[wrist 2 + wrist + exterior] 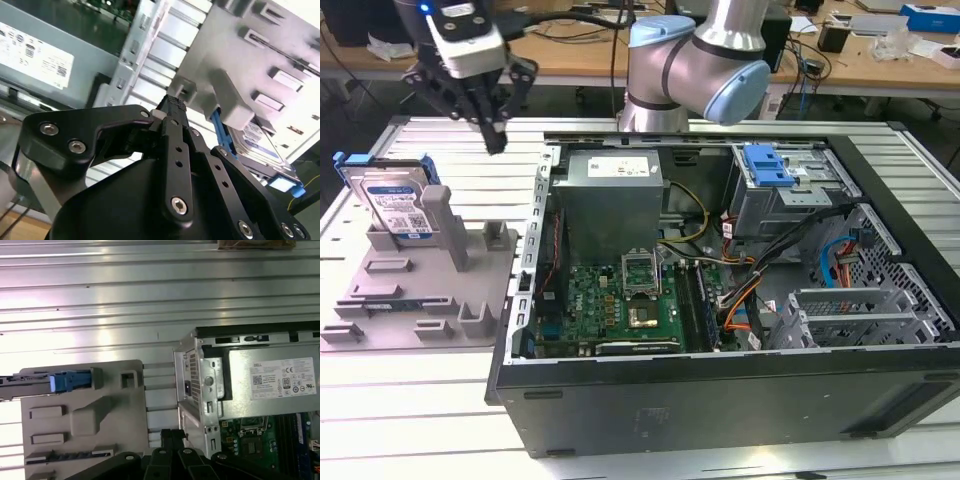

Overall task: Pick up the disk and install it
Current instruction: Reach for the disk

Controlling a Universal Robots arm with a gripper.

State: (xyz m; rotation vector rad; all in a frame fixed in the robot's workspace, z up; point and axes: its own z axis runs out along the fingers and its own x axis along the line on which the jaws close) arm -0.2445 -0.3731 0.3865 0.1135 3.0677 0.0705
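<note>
The disk (397,203) leans upright in the grey holder (430,300); the tool (496,140) hangs near the holder, closed on nothing. Likely stiff, weighty (and shock-sensitive): grip its blue-framed edges.

A worktable (420,420) of ribbed silver metal slats takes up the foreground, and its slats catch a bright glare in the first wrist view. Beyond its far edge lies a strip of dark floor (350,110). Past that stand wooden desks (560,62) strewn with black cables (570,20), with a blue box (930,15) at the exterior view's right.
</note>
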